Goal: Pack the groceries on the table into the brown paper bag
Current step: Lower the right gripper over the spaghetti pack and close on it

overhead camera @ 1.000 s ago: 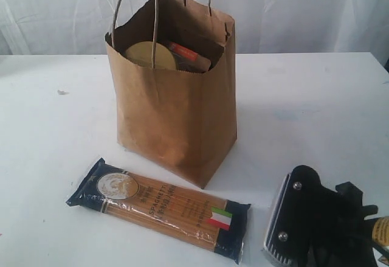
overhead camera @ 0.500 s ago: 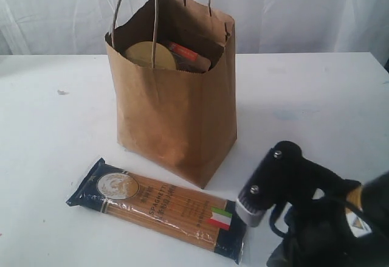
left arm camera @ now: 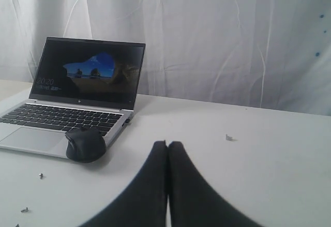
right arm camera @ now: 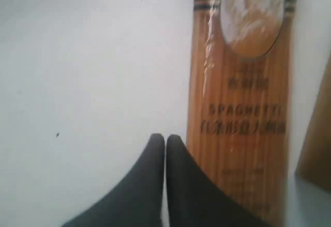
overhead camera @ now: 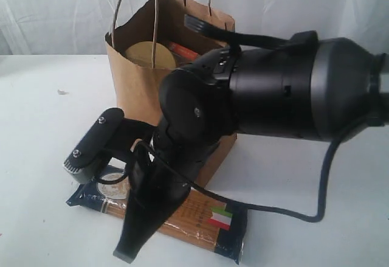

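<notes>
Since the earlier frames, the right arm has swung from the near right corner across the middle, and it now covers much of the long blue-ended spaghetti pack (overhead camera: 209,215). The pack lies flat on the table (overhead camera: 36,115), just in front of the brown paper bag (overhead camera: 137,93). The bag stands upright with its mouth open to receive the pack. The gold-lidded glass jar (overhead camera: 146,54) and orange-labelled brown pouch (overhead camera: 177,49) show inside.

The right gripper (overhead camera: 124,255) points down, fingers pressed together and empty. We judge this an approach, so the jaws must part before any grasp.

The right wrist view shows what the exterior view hides: the fingertips sit over bare table just beside the pack's long edge.

The left gripper (left arm camera: 166,145), absent from the exterior view, is closed on nothing. It faces a laptop (left arm camera: 77,92) and mouse (left arm camera: 85,145).
</notes>
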Tool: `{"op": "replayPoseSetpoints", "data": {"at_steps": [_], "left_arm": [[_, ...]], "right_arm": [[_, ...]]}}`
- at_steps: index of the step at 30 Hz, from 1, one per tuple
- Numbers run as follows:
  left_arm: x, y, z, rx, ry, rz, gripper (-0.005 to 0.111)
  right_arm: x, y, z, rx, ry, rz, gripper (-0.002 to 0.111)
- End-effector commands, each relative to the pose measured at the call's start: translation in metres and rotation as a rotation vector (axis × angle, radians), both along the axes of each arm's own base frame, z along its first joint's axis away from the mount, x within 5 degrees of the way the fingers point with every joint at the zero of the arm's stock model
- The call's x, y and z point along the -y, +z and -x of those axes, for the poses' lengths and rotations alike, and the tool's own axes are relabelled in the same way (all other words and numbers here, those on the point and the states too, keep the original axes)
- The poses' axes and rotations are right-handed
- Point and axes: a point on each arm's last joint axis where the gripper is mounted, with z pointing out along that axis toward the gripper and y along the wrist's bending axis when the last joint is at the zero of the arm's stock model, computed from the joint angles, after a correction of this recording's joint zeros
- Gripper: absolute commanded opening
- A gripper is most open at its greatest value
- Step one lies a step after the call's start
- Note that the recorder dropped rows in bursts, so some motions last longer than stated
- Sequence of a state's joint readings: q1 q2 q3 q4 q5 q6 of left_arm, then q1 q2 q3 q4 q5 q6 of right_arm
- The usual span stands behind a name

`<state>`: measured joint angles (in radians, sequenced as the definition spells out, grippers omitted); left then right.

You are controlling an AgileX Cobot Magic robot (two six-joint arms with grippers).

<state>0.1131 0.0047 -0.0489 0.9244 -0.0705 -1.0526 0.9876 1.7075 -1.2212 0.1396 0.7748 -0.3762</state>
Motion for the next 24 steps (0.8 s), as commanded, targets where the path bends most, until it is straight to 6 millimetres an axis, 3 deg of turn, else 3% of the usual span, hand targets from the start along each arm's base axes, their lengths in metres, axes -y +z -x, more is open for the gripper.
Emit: {"op": "replayPoseSetpoints", "data": {"at_steps": [1, 5, 8, 10, 24], "left_arm": [[0.001, 0.001, 0.0, 0.012, -0.017, -0.007, 0.0], [0.001, 0.001, 0.0, 0.012, -0.017, -0.007, 0.0], [0.001, 0.001, 0.0, 0.012, -0.017, -0.007, 0.0], [0.001, 0.001, 0.0, 0.012, -0.017, -0.007, 0.0], [0.001, 0.001, 0.0, 0.012, -0.017, -0.008, 0.0]], "right_arm": [[-0.009, -0.009, -0.003, 0.031, 0.039, -0.018, 0.024], [-0.013, -0.02, -0.001, 0.015, 0.051, 0.008, 0.077], [-0.016, -0.021, -0.003, 0.034, 0.056, -0.011, 0.097], [-0.018, -0.019, -0.005, 0.064, 0.067, -0.034, 0.102], [-0.026, -0.02, -0.012, 0.117, 0.024, -0.117, 0.102]]}}
